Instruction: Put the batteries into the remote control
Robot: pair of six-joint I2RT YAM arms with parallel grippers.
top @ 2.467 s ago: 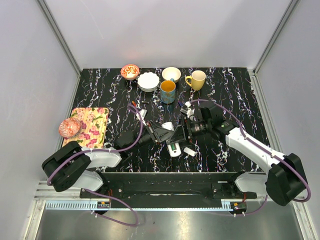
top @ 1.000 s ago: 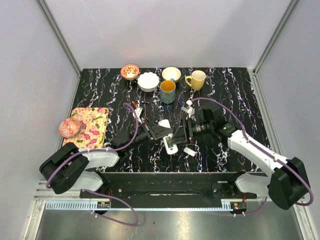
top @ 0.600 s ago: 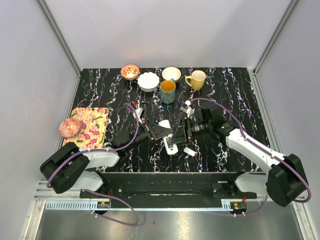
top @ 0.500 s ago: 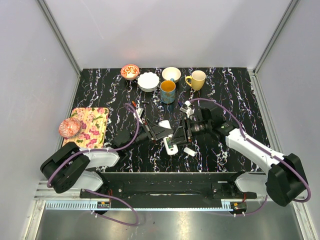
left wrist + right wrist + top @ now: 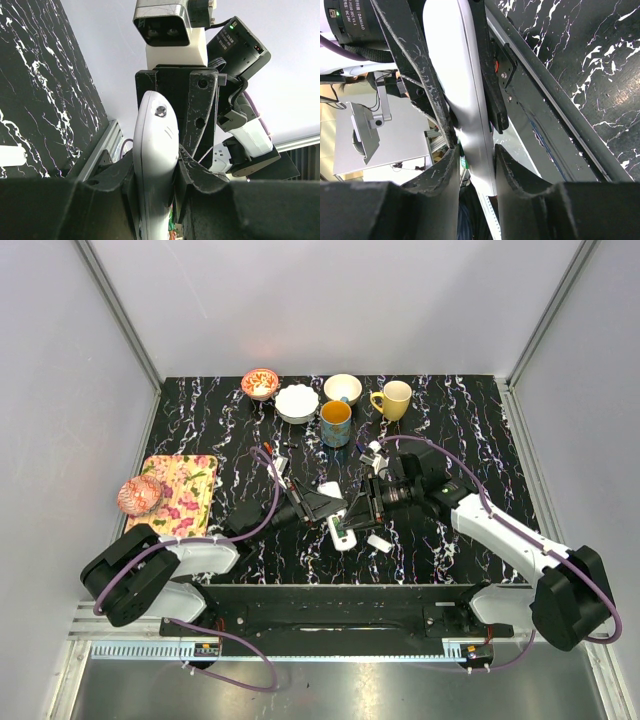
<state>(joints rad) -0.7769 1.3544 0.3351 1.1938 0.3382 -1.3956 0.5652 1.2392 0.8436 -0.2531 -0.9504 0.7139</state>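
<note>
Left gripper (image 5: 157,176) and right gripper (image 5: 475,165) both pinch the white remote control (image 5: 152,131) from opposite ends.

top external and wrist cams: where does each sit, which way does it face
top external: above, behind the bases, looking down on the table; both arms show
left wrist: on left arm, facing the right gripper; own fingers clamp the remote control
right wrist: on right arm, facing the left gripper; own fingers flank it
all share the remote control
</note>
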